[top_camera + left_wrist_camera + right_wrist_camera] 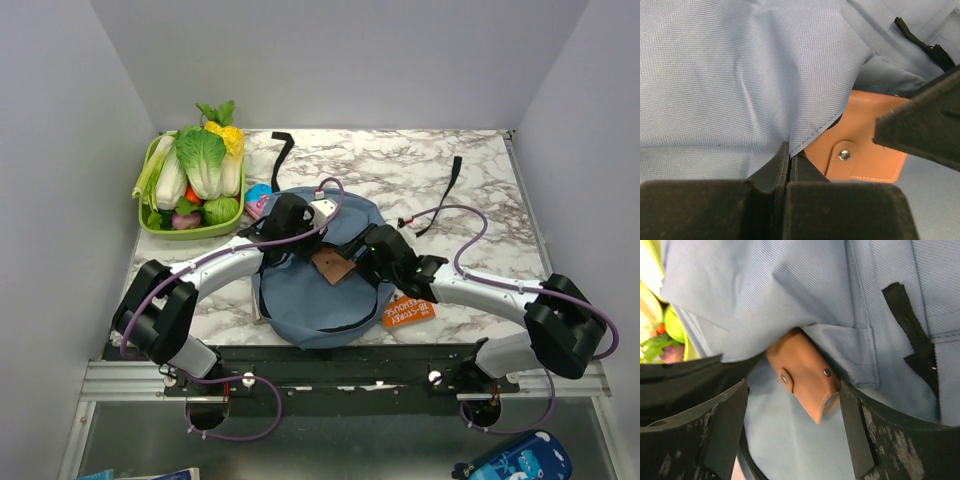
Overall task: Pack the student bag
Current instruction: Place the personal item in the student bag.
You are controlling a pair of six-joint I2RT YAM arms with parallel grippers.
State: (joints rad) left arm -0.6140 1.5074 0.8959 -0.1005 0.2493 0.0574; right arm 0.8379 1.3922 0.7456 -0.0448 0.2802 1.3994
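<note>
A: Entry one?
B: Table [400, 165]: white marble-pattern top, grey veins; under the jaws.
A: Entry two?
B: Walls, plain pale grey: back wall [340, 60] beyond the jaws; left wall [60, 150], right wall [590, 120] flanking.

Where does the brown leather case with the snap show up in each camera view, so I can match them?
Top external: brown leather case at centre, on the student bag.
Left wrist: case right of centre, poking from under a bag fold.
Right wrist: case at centre, angled down to the right.
Shared landmark: the blue fabric fold covering the case's upper end.
</note>
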